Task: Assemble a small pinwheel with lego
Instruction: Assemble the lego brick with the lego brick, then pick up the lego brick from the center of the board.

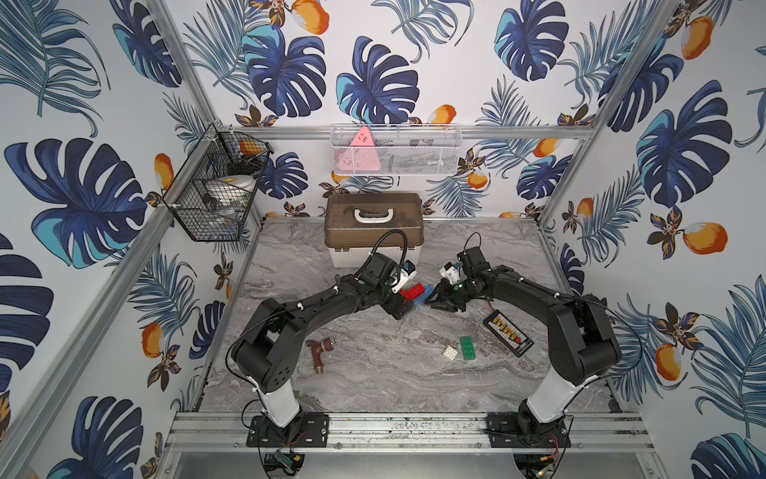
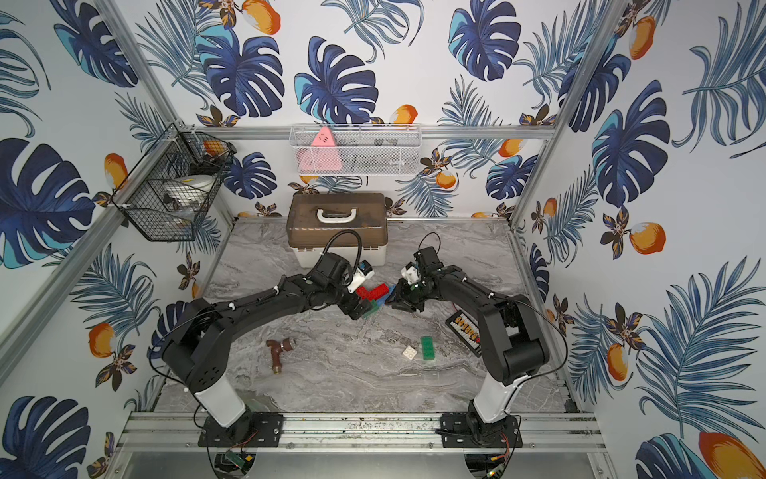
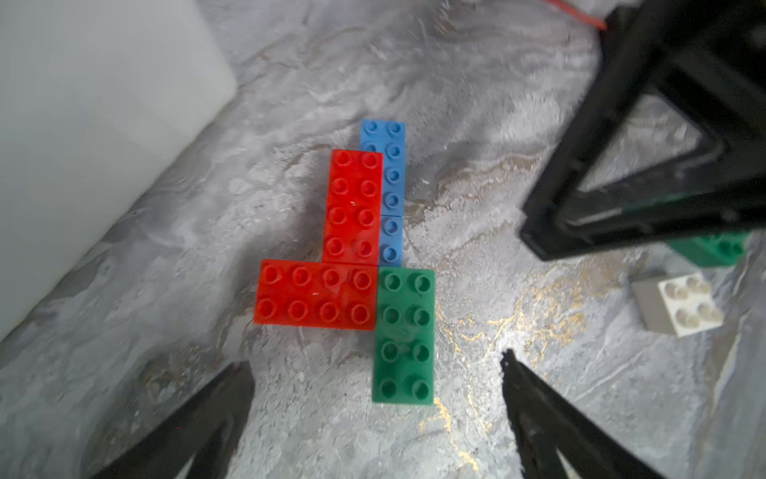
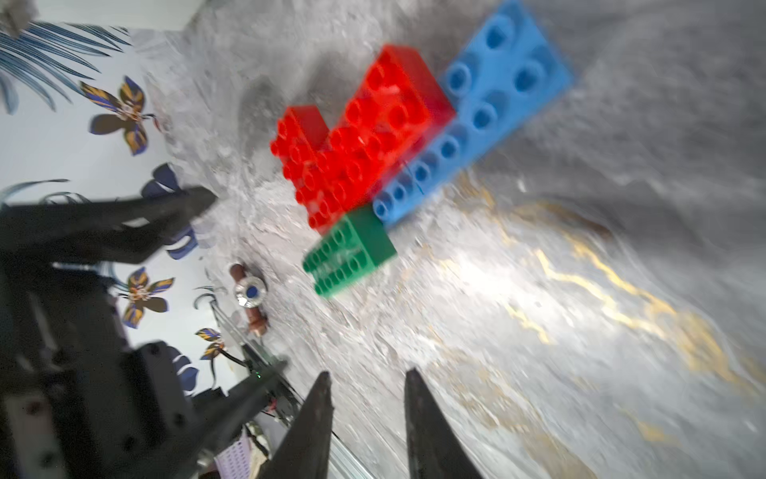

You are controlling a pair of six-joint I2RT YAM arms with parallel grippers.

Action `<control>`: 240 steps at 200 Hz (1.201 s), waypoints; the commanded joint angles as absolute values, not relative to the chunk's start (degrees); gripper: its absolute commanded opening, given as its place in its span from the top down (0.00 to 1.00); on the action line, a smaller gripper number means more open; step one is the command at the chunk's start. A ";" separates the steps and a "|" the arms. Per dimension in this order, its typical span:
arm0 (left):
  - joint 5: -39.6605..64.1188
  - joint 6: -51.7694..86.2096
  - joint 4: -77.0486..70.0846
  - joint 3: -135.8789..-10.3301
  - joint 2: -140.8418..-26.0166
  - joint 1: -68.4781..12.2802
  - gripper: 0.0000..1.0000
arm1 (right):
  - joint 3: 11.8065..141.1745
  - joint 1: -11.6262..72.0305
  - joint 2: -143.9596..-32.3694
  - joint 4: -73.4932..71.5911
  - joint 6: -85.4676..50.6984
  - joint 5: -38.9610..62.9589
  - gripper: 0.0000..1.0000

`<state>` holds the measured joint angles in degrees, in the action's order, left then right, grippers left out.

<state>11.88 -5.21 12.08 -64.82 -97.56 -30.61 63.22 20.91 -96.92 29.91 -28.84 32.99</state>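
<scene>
The pinwheel (image 3: 352, 257) is found half built, lying flat on the bench (image 1: 373, 385) between the two tools. Two blue bricks (image 3: 391, 186) are laid end to end at the bottom. Two red bricks (image 3: 356, 207) are set on top of them in an L shape. One green brick (image 3: 404, 336) is touching the red ones at one end; how firmly it is pressed on cannot be told. So five of the seven pieces are judged to be in place.

Two pieces are left loose. The second green brick (image 1: 467, 347) and the white brick (image 1: 450, 353) are lying just beside each other, apart from the pinwheel, toward the right arm's base. They are thought to be needed for the last blade and the middle.

The left tool (image 3: 375, 361) is spread wide on both sides of the pinwheel's green end, and nothing is held in it. The right tool (image 4: 369, 373) is set narrow with a small gap, empty, near the pinwheel.

A brown-lidded case (image 1: 375, 228) is stood near the pinwheel on its far side, so little room is given there. Open bench is seen between the pinwheel and the loose bricks. A black button board (image 1: 507, 335) is lying past the loose green brick, and a brown pipe fitting (image 1: 319, 350) is lying well apart from the pinwheel, on the left arm's side. A bump between the two arms is judged the main risk, since both are crowded around the pinwheel.
</scene>
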 commanded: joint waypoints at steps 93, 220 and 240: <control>9.87 34.26 -2.74 -51.18 -87.19 -30.10 0.01 | 53.46 20.96 -91.78 50.62 -21.93 11.12 0.45; 7.72 40.61 -6.78 -46.45 -91.38 -30.11 0.04 | 75.34 28.65 -112.68 46.76 -11.57 7.41 0.61; 9.53 41.32 -8.65 -46.04 -92.49 -30.12 0.04 | 72.65 28.65 -109.85 44.23 -12.14 7.16 0.52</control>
